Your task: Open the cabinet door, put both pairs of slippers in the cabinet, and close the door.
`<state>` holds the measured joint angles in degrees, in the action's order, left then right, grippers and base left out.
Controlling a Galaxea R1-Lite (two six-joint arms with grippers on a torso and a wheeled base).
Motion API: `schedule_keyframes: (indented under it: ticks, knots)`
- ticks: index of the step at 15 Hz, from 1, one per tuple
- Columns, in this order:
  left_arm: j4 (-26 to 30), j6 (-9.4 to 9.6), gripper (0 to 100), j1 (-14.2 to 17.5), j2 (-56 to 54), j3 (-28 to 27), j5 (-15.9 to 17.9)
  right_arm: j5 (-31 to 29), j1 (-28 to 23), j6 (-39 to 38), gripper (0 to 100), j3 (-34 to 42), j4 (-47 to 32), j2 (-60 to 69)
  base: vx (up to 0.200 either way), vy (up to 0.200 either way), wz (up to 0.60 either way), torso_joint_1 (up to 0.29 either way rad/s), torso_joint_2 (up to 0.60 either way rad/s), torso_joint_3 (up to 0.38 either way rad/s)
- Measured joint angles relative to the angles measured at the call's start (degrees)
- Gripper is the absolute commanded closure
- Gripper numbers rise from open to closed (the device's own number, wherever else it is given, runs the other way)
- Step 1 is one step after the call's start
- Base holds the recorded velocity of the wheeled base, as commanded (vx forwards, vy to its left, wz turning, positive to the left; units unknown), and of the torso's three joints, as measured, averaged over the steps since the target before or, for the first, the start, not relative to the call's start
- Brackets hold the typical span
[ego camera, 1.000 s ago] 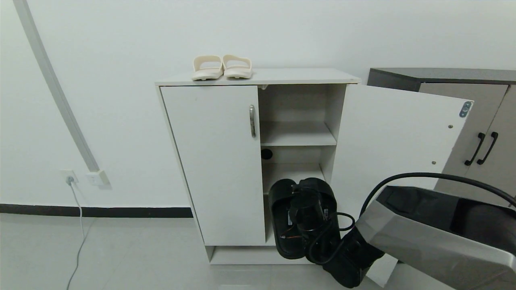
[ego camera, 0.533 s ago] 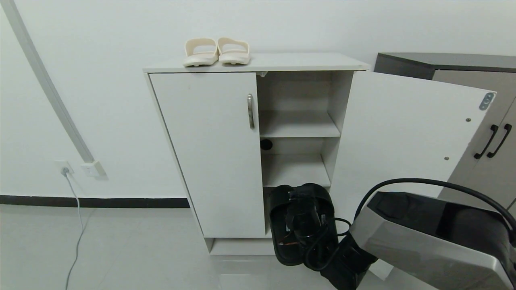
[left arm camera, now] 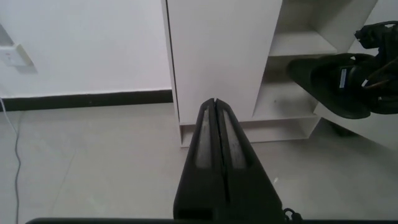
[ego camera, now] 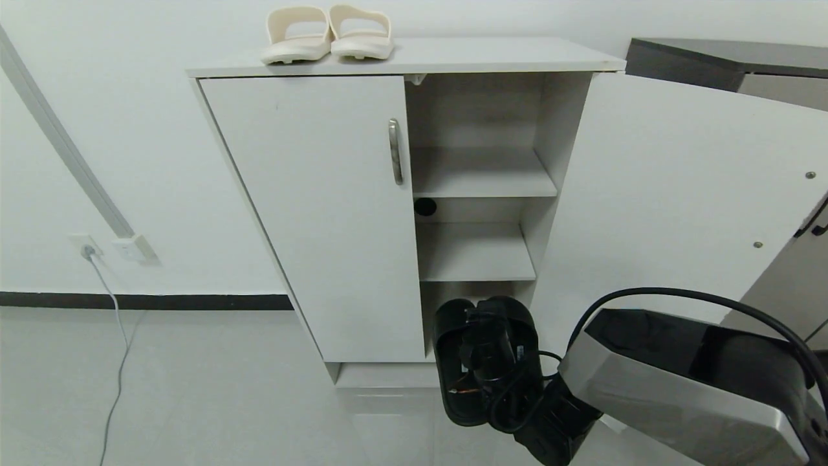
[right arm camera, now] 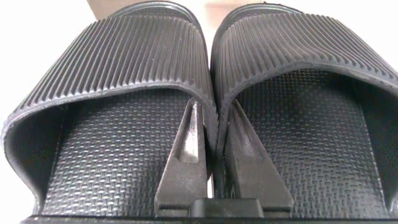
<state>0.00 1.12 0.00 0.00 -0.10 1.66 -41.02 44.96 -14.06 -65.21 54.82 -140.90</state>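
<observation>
At cabinet [ego camera: 310, 213] base | right tool [right arm camera: 214, 121] clamps black slippers [ego camera: 453, 378] | door [ego camera: 647, 194] swung wide

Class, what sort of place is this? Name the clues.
Probably an indoor room like a home entryway: a white shoe cabinet against a plain wall, cream slippers on top, a wall socket above a tiled floor.

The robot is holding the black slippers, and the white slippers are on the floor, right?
Not quite. The right gripper does hold the black slippers, but the white slippers sit on top of the cabinet instead. The head view shows it.
</observation>
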Motion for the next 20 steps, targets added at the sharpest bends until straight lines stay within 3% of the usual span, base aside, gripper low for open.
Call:
schedule_keyframes:
  ticks: [4, 8, 17, 20]
  knots:
    - [0.02, -0.06, 100, 0.0, 0.0, 0.0, 0.0, -0.39, -0.32, 0.21, 100, -0.04, 2.3, -0.59, 0.0, 0.0, 0.0, 0.002, 0.01, -0.173]
    - [0.0, -0.09, 100, 0.0, 0.0, 0.0, -0.07, -0.79, -1.94, 7.57, 100, 0.13, 17.93, -2.73, 0.0, 0.0, 0.0, 0.002, 0.0, -0.015]
    - [0.0, -0.09, 100, 0.0, 0.0, 0.0, -0.1, -1.18, -2.24, 9.61, 100, 0.11, 21.57, -3.75, 0.0, 0.0, 0.0, 0.0, 0.0, 0.0]
    - [0.0, -0.09, 100, 0.0, 0.0, 0.0, -0.05, -1.27, -2.24, 9.68, 100, 0.11, 21.74, -3.64, 0.2, 0.0, 0.0, -0.004, 0.0, 0.001]
